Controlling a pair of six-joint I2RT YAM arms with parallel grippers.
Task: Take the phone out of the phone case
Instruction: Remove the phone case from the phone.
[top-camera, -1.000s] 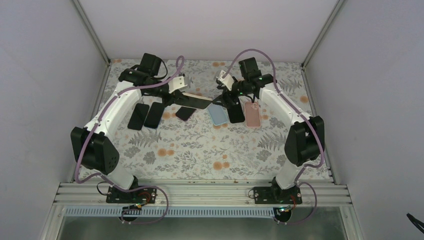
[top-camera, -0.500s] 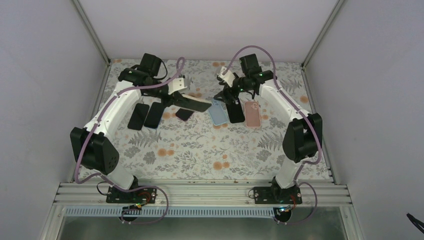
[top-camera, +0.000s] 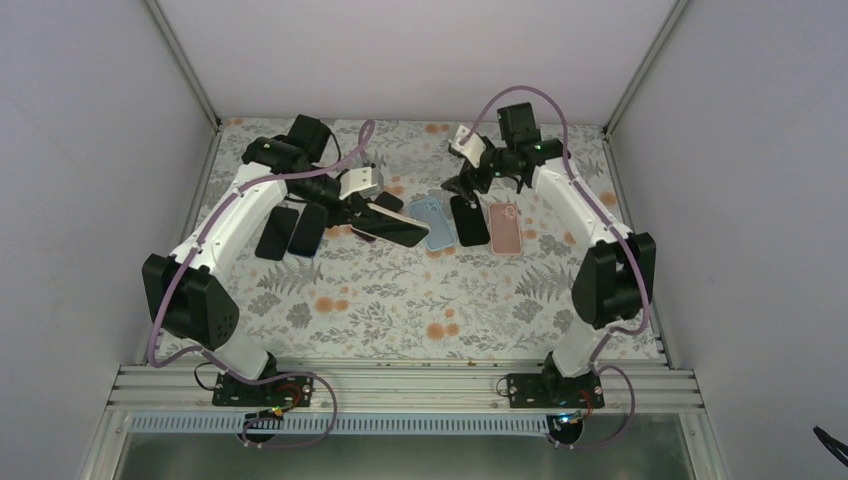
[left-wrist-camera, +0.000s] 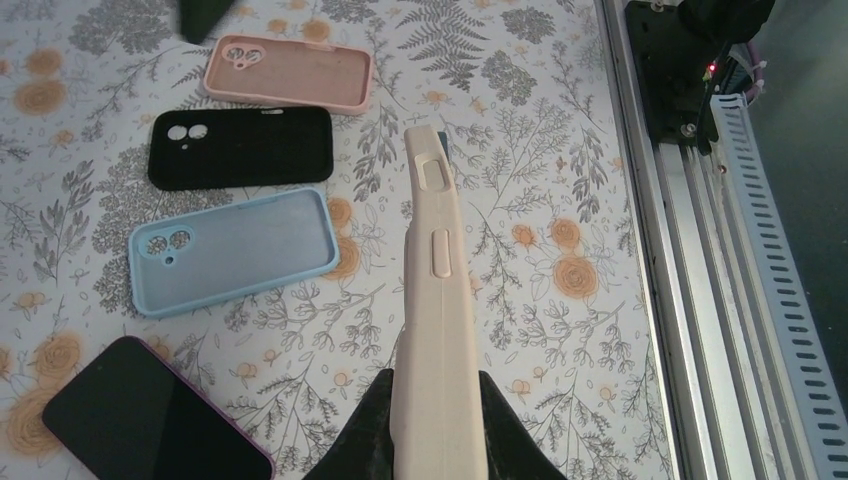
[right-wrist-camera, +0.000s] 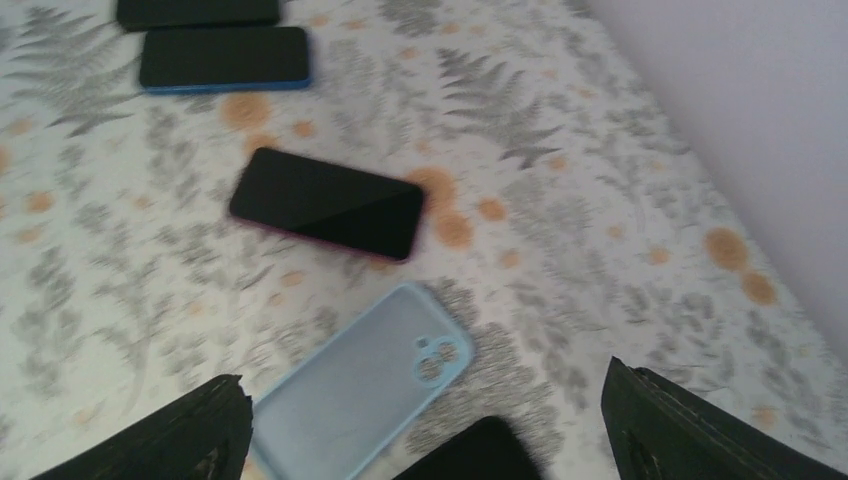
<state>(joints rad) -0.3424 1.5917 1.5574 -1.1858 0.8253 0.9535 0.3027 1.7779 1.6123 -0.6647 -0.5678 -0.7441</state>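
My left gripper (top-camera: 366, 212) is shut on the phone in its beige case (top-camera: 396, 230) and holds it well above the table, left of the empty cases. In the left wrist view the cased phone (left-wrist-camera: 436, 300) is edge-on between my fingers (left-wrist-camera: 372, 440), side buttons facing up. My right gripper (top-camera: 462, 186) is open and empty, hovering over the far ends of the blue and black cases. In the right wrist view its fingers (right-wrist-camera: 180, 435) stand wide apart above the blue case (right-wrist-camera: 360, 385).
Three empty cases lie side by side: blue (top-camera: 433, 222), black (top-camera: 470, 220), pink (top-camera: 505, 228). Two bare phones (top-camera: 275, 232) (top-camera: 308, 230) lie at the left. A purple-edged phone (left-wrist-camera: 150, 420) lies under my left gripper. The metal rail (left-wrist-camera: 690, 250) borders the table's near edge.
My left gripper has swung the cased phone toward the near right. My right gripper has drawn back to the far right, away from the phone's end.
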